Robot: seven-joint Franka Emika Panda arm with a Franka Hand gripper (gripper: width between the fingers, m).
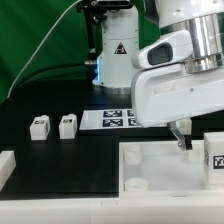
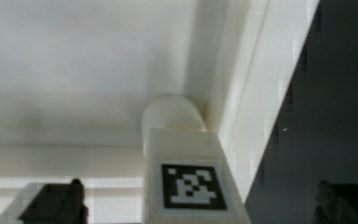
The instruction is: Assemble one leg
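The jaws stood wide, holding nothing. In the wrist view their dark fingertips (image 2: 51, 203) sat well apart, and the leg (image 2: 192, 160) — a white block with a black-and-white tag on its face — lay between them with a clear gap on either side, touched by neither. It ran close along the raised rim of the white tray (image 2: 87, 80), with the black bench (image 2: 345, 90) beyond that rim. Whether it sat inside the tray could not be told.

In the exterior view the white arm (image 1: 175, 85) filled the picture from 1 to 3 o'clock. Its fingers (image 1: 183, 137) hung just over the tray's far rim, at about 4 o'clock from centre. A tagged leg (image 1: 214, 152) stood at the 3 o'clock edge of the picture, near the fingers and on their 3 o'clock side — whether it was the one seen from the wrist could not be told. A second leg (image 1: 39, 126) and a third leg (image 1: 68, 125) stood side by side on the bench at 9 o'clock, well apart from the tray. The marker board (image 1: 113, 119) lay flat near the centre, between that pair and the arm.
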